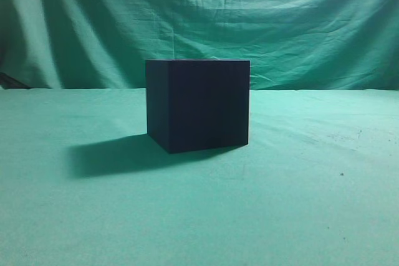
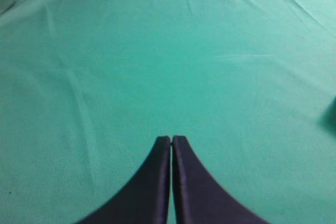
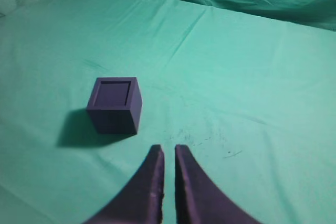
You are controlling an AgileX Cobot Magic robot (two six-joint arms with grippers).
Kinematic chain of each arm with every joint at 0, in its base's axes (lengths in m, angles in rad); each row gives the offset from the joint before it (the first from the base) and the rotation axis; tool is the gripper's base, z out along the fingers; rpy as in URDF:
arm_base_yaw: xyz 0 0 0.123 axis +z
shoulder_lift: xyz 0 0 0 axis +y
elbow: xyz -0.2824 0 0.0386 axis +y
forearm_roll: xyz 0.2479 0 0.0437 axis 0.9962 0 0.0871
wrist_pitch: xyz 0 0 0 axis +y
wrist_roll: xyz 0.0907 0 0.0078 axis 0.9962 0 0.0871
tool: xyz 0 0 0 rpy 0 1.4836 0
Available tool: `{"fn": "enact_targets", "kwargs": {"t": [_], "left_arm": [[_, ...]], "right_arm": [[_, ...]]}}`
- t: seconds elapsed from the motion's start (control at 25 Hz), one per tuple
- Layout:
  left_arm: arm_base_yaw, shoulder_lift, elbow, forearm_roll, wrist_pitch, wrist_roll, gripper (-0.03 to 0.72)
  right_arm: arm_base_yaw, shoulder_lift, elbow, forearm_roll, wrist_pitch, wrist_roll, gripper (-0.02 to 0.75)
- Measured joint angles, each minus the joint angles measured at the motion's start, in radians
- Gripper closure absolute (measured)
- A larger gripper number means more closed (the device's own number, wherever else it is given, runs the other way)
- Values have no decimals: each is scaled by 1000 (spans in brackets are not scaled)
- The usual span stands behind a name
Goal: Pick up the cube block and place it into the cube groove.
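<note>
The cube groove (image 1: 198,105) is a large near-black box standing mid-table, with its shadow falling to its left. In the right wrist view it (image 3: 114,115) lies ahead and to the left of my right gripper (image 3: 169,148). Its top has a raised rim around a flat purple square (image 3: 112,94). I cannot tell whether that square is the cube block's top face. No separate small cube block shows anywhere. My right gripper is shut and empty, well short of the box. My left gripper (image 2: 171,139) is shut and empty over bare cloth. Neither gripper shows in the exterior view.
Green cloth (image 1: 299,204) covers the table and hangs as a backdrop (image 1: 280,17) behind it. Small dark specks (image 3: 202,137) mark the cloth just ahead of the right gripper. A dark patch (image 2: 331,115) sits at the right edge of the left wrist view.
</note>
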Motion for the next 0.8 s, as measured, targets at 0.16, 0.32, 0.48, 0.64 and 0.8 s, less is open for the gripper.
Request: {"fn": "enact_targets", "kwargs": {"t": [0.16, 0.32, 0.48, 0.64, 0.8], "left_arm": [[0, 0, 0, 0, 0, 0, 688], [0, 0, 0, 0, 0, 0, 688], [0, 0, 0, 0, 0, 0, 688], [0, 0, 0, 0, 0, 0, 688], [0, 0, 0, 0, 0, 0, 688]], "right_arm": [[-117, -42, 135, 28, -174, -54, 664], [-275, -136, 286, 109, -347, -131, 664], [-393, -217, 405, 155, -453, -157, 664], [-599, -337, 630, 193, -654, -166, 664], [-701, -401, 787, 197, -754, -167, 664]]}}
